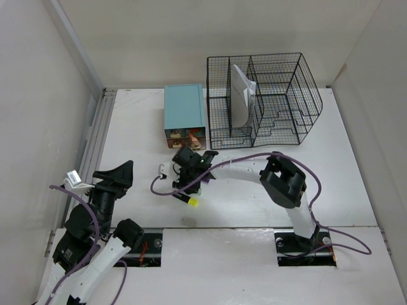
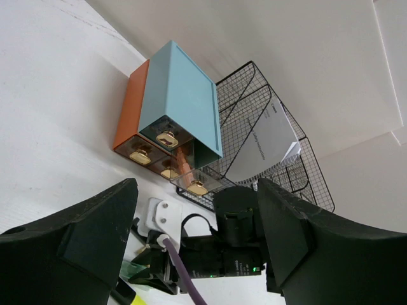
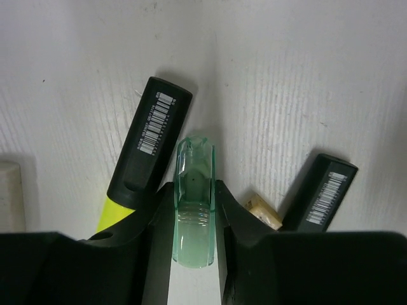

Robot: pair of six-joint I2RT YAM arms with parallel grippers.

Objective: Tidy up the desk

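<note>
Currently the desk [image 1: 331,178] lies under both arms, with its rail [image 1: 95,140] along the left edge. The left gripper [image 1: 121,173] hangs above the desk's left part, just beside the rail. Its fingers [image 2: 95,235] are spread wide with nothing between them, and it points toward the drawer box [image 1: 184,108].

A white plug [image 1: 165,168] is fixed to the right gripper's wrist. The right gripper [image 1: 191,187] is down close over the desk's near middle, and the desk surface fills its wrist view. Its fingers are pressed on either side of a green marker [image 3: 194,229], pinching it. Whether that marker touches the desk cannot be told.

A yellow marker [image 3: 147,146] lies just left of it and a purple marker [image 3: 321,190] lies to the right, both flat on the desk. The drawer box stands at the far side, with the wire rack [image 1: 311,95] touching its right side. An upright paper [image 1: 240,95] sits in the rack's middle compartment.
</note>
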